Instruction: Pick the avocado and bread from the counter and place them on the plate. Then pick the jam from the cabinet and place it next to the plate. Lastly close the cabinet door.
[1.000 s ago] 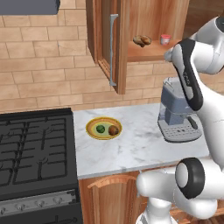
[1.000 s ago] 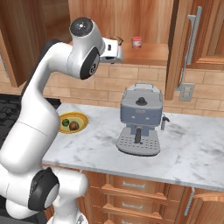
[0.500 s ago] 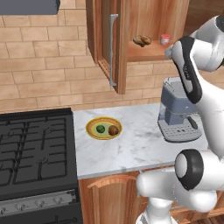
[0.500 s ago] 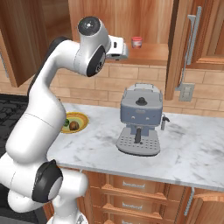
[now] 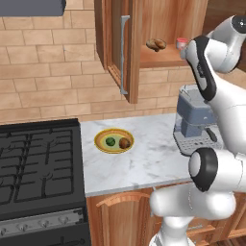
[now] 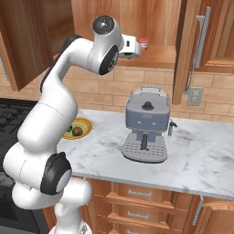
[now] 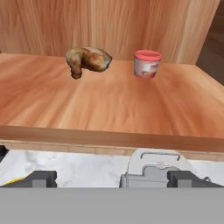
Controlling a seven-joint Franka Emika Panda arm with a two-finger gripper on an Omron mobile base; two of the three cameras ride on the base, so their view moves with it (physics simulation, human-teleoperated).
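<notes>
sitting upright, pale red-topped jam (image 7: 147, 64)

1. One plate (image 5: 114, 141) on the desk (image 5: 149, 161).
2. One avocado (image 5: 110, 141), on the plate.
3. One bread (image 5: 125, 143) roll, on the plate beside the avocado.
4. One jam (image 7: 146, 64) jar on the cabinet shelf (image 7: 109, 103).
5. One lumpy brown pastry (image 7: 87, 60) on the same shelf.
6. One coffee machine (image 6: 145, 124) on the desk.
7. One stove (image 5: 38, 168), black, beside the desk.
8. Two cabinet doors with grey bar handles: the cabinet door (image 5: 113, 45) standing open, and another door (image 6: 215, 36) at the right of the right base view.
9. One wall socket (image 6: 194, 96) on the brick wall.
10. One robot arm, with one claw (image 7: 111, 179) of two fingers.
</notes>
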